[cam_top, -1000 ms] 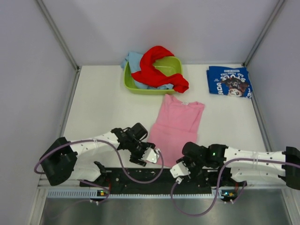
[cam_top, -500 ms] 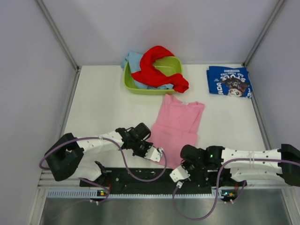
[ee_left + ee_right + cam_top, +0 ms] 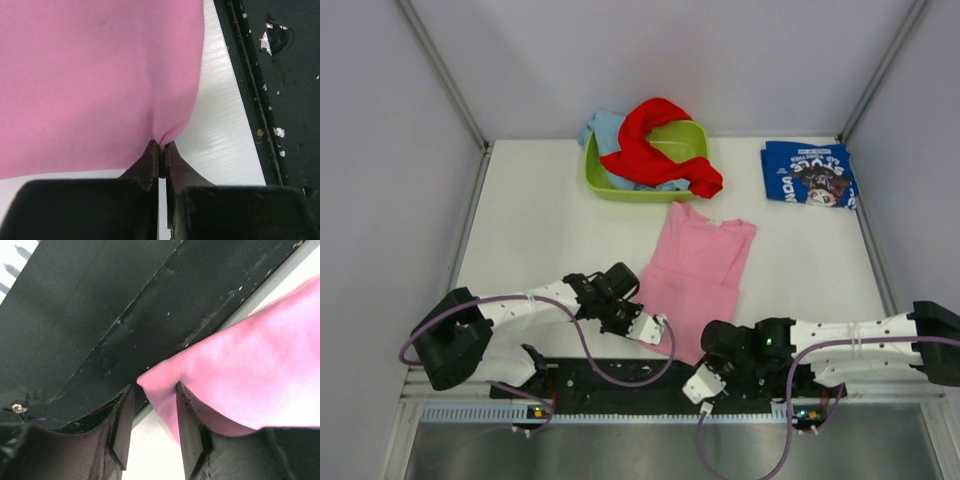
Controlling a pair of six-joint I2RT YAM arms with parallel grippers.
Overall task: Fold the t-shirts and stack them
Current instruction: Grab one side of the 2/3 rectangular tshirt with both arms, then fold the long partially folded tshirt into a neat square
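Desk, top view: pink t-shirt lies flat at its middle, near hem reaching left fingers and right fingers; navy t-shirt sits folded far right. Left wrist view: left fingers pinch the hem tight. Right wrist view: right fingers stand partly apart around the hem corner.

Entry, overhead view: we find writing on one item only, the navy blue t-shirt, which lies folded at the far right. White lettering runs in lines along the far edge of the shirt, just above its cartoon print. A short word in larger white capitals stands at the shirt's left edge, running level. All of it faces the camera but is too small, so we cannot read any word with confidence. In both wrist views we find nothing legible.
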